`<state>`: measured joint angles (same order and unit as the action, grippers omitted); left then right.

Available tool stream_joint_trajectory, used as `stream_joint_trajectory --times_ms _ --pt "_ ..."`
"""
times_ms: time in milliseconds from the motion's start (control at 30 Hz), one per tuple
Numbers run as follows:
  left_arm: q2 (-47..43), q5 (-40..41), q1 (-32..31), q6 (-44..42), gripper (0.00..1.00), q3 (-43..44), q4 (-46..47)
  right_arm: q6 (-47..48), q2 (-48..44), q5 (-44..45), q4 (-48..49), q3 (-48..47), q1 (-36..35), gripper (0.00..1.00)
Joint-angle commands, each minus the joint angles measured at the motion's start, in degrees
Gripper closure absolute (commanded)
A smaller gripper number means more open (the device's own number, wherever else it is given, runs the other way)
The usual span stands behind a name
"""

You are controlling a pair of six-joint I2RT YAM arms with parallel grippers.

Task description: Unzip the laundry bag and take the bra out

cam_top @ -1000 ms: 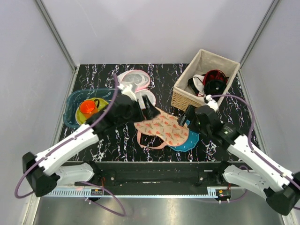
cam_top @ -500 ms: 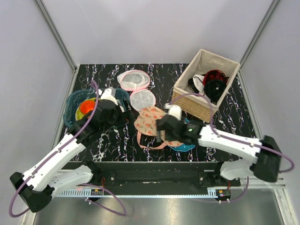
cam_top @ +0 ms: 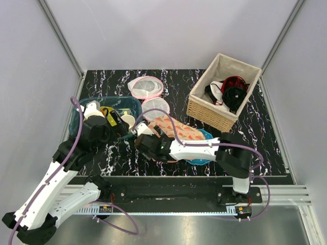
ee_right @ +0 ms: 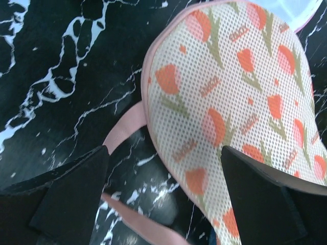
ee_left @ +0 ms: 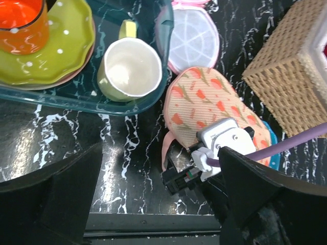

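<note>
The laundry bag (cam_top: 176, 130) lies flat in the middle of the table, peach with an orange flower print and pink trim. In the right wrist view, the laundry bag (ee_right: 230, 92) fills the upper right and its pink strap (ee_right: 122, 132) loops out over the black marble. My right gripper (cam_top: 138, 139) hovers over the bag's left end, open, its fingers (ee_right: 66, 199) straddling the bag's edge and strap. My left gripper (cam_top: 116, 126) is open beside the teal tray, with nothing between its fingers (ee_left: 56, 199). The bra is hidden.
A teal tray (cam_top: 120, 99) at the left holds a cream cup (ee_left: 130, 69), green plates (ee_left: 61, 51) and an orange cup. Two round white mesh bags (cam_top: 145, 86) lie behind. A wicker basket (cam_top: 223, 92) with garments stands back right. A blue plate (cam_top: 204, 153) lies under the bag.
My left arm has drawn back to the left, from the bag to the tray. My right arm has swung across to the bag's left end. Both grippers stayed open.
</note>
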<state>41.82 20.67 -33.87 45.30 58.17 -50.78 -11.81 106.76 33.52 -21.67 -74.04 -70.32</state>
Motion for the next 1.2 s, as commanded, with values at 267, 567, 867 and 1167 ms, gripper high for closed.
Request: stream_joint_trajectory --times_ms 267,567,867,1167 --pt "-1.04 2.01 2.31 2.78 0.01 0.27 -2.39 9.35 -2.15 12.88 15.70 6.62 0.19 1.00" --pt "3.43 -14.40 2.75 0.32 0.01 -2.09 6.56 7.78 -33.32 -5.63 16.32 20.42 0.10 1.00" --pt "6.52 -24.36 2.84 -0.03 0.01 -8.96 19.67 2.33 -48.38 -15.57 4.54 20.07 0.10 1.00" --pt "-0.95 -29.52 4.68 -15.14 0.01 -11.50 27.57 -3.82 -54.10 -24.89 2.51 17.88 6.94 1.00"
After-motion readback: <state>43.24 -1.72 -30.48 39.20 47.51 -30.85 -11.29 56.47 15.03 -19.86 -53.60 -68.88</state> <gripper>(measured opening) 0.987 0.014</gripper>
